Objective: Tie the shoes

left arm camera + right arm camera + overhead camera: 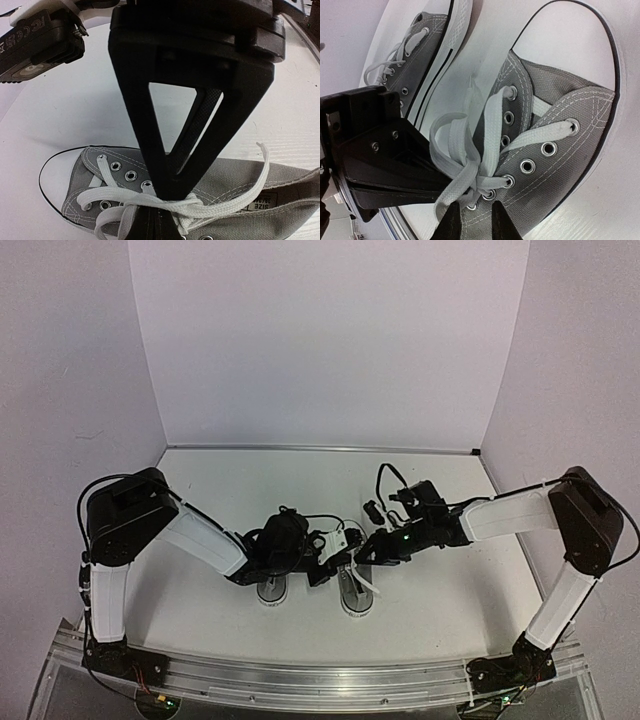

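Left wrist shows one shoe (pixel 280 190); right wrist, both shoes (pixel 555 130).

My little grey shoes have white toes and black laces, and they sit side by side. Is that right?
Not quite. The laces are white, not black, as the right wrist view shows clearly. The rest holds: the shoes are grey with white toe caps and sit side by side.

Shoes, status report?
Left claw shut on white lace. Right claw slightly open beside it. Grey sneaker: no bow yet. Nothing in the way.
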Available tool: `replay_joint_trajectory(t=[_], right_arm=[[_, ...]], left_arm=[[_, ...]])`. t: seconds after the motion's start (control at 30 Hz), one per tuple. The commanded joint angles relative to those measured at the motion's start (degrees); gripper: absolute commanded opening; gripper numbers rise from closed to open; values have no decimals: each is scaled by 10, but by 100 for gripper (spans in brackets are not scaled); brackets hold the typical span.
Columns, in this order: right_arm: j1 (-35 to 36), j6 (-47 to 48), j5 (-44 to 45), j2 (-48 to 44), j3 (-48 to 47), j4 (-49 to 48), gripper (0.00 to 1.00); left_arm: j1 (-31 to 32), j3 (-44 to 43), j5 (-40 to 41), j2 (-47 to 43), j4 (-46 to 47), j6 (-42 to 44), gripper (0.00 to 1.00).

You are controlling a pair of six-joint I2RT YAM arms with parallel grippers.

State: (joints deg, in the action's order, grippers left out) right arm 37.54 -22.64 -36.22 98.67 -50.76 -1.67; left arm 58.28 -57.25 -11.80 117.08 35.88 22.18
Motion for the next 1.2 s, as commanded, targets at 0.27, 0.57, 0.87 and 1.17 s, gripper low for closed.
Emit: replay_joint_trajectory(t=[0.27,0.57,0.87,1.17], right_arm=[[2,-23,-22,12,-8,-49,22],[2,-28,-24,26,-8,-52,22],[2,-49,-46,31,-3,-76,25],[2,-61,-55,41,2,-88,14]], left_arm=[[-1,8,-3,-3,-5,2,0],[-1,18,-5,-2,24,-14,0],[-1,28,-10,4,62,-31,0],[-1,41,-16,20,134,-66,1]])
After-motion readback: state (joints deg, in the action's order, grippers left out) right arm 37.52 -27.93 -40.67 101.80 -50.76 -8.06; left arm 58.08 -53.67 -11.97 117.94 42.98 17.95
